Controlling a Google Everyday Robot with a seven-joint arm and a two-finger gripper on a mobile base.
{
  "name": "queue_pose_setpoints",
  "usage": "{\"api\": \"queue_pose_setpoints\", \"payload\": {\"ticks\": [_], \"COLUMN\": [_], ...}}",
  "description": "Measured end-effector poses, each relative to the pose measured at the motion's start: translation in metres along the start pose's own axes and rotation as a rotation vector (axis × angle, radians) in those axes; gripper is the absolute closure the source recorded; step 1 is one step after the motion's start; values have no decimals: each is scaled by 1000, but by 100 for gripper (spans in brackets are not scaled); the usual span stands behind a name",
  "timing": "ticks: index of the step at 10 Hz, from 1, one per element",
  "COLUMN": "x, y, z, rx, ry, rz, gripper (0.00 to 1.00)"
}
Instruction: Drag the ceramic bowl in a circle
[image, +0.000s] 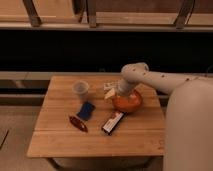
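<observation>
The ceramic bowl (128, 102) is wide, shallow and glossy orange. It sits on the wooden table (60, 140) at the right of the middle. My white arm reaches in from the right and bends down onto the bowl. My gripper (120, 93) is at the bowl's far left rim, at or inside it. The arm's wrist hides the gripper tips and part of the bowl.
A small translucent greyish cup (80, 90) stands left of the bowl. A blue packet (86, 110), a dark red item (78, 123) and a black-and-white bar (113, 122) lie in front. A pale yellowish item (110, 90) sits by the gripper. My white body fills the right side.
</observation>
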Motion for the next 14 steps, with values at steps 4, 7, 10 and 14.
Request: {"api": "queue_pose_setpoints", "payload": {"ticks": [4,7,10,14], "x": [-8,-16,-13,-22], "y": [-9,2,11,28], "z": [37,54,67,71], "rx": [0,0,-19,-38], "ry": [63,113,166,185], "rz": [-25,-79,-108,-145], "gripper": [20,28,58,96]}}
